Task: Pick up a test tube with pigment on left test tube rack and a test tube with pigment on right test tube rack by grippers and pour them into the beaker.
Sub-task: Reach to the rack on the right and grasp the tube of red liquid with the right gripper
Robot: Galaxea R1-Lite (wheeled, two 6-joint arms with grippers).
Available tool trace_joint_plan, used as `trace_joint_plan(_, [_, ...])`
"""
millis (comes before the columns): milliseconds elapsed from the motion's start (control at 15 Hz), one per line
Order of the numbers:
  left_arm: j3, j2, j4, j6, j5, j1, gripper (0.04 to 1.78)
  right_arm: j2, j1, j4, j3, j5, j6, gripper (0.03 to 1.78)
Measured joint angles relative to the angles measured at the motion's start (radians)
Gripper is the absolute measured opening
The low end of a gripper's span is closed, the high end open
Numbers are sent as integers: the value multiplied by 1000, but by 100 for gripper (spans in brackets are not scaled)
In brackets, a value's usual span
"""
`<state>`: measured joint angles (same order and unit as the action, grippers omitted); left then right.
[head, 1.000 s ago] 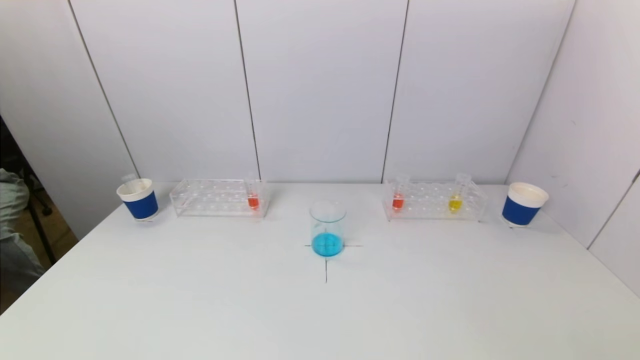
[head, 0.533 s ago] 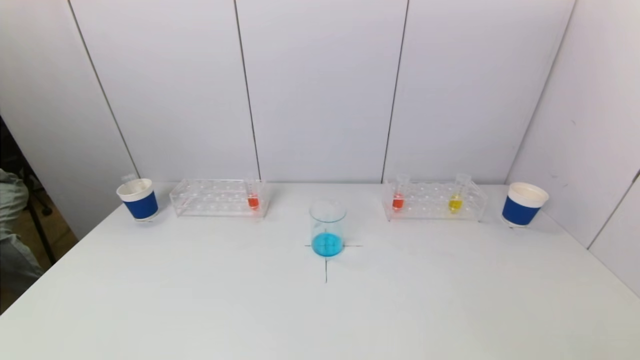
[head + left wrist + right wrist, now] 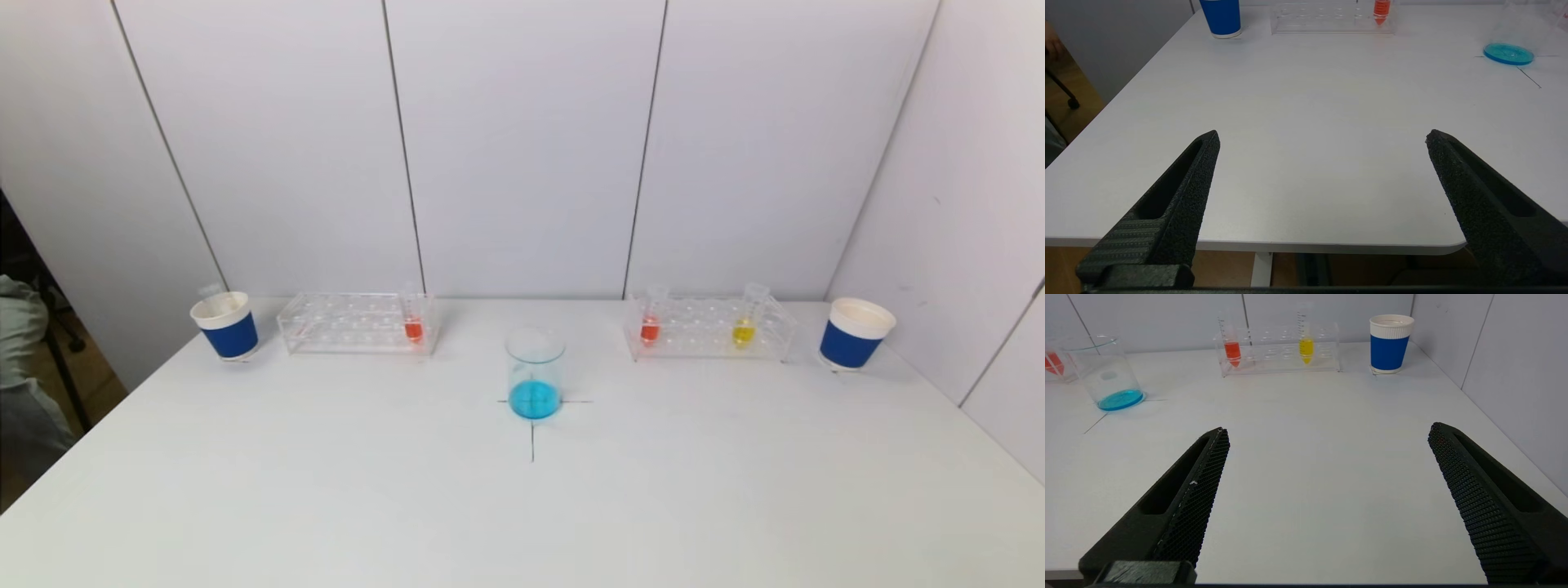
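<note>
A clear beaker [image 3: 535, 371] with blue liquid stands mid-table on a drawn cross. The clear left rack [image 3: 356, 323] holds one tube of orange-red pigment [image 3: 413, 320] at its inner end. The right rack [image 3: 709, 328] holds an orange-red tube [image 3: 650, 320] and a yellow tube [image 3: 744, 324]. Neither arm shows in the head view. My left gripper [image 3: 1323, 136] hangs open over the table's near edge, far from the left rack [image 3: 1331, 18]. My right gripper [image 3: 1327, 433] is open above bare table, well short of the right rack [image 3: 1280, 349].
A blue-and-white paper cup [image 3: 226, 326] stands left of the left rack, holding an empty clear tube; a second cup [image 3: 855, 332] stands right of the right rack. Wall panels close the back and right side. The table's left edge drops off beside a dark stand.
</note>
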<state>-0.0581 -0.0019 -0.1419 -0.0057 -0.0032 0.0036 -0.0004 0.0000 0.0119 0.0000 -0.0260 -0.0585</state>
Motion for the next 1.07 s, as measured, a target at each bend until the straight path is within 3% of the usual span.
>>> trace_joint_plan(333, [3, 0, 10, 1, 0, 0, 176, 0, 0, 1, 0, 1, 1, 177])
trace_joint_plan(533, [44, 0, 139, 0, 0, 0, 176, 0, 0, 1, 0, 1, 1, 177])
trace_joint_plan(1067, [58, 0, 150, 0, 0, 0, 176, 0, 0, 1, 0, 1, 0, 177])
